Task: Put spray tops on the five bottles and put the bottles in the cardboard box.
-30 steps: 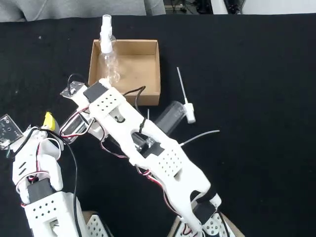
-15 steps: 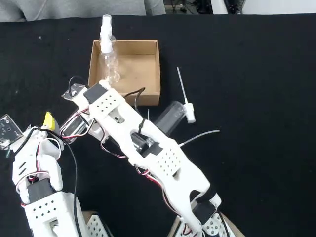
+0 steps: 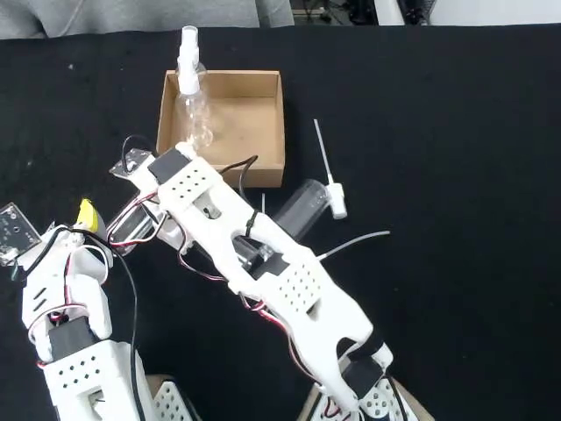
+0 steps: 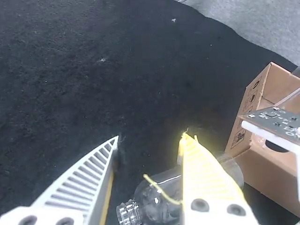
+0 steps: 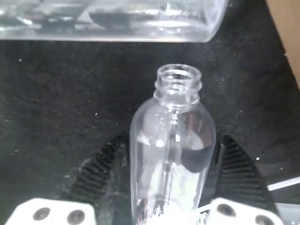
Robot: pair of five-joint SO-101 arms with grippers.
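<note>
Clear plastic bottle [image 5: 173, 117] with a bare, open neck is between the open right fingers [image 5: 234, 164], its long side pointing straight out from them, near the tabletop's left edge in front of the cardboard box [image 3: 263, 171]. The left fingers [image 4: 201, 178] are apart, just over a 2nd bare bottle [image 4: 154, 201] lying flat. From high up, 1 loose spray top [image 3: 337, 198] lies to the right of the box, on the right arm's side.

My table [image 3: 456, 132] has a black cloth on it. The box [image 3: 263, 114] stands on its far part. Near the box's front right corner a bottle [image 3: 302, 209] lies on its side, with a white spray top [image 3: 337, 200] at its end. A thin loose tube [image 3: 359, 243] lies on their near side. Near the box's front left corner lies another clear bottle [image 3: 131, 230].
</note>
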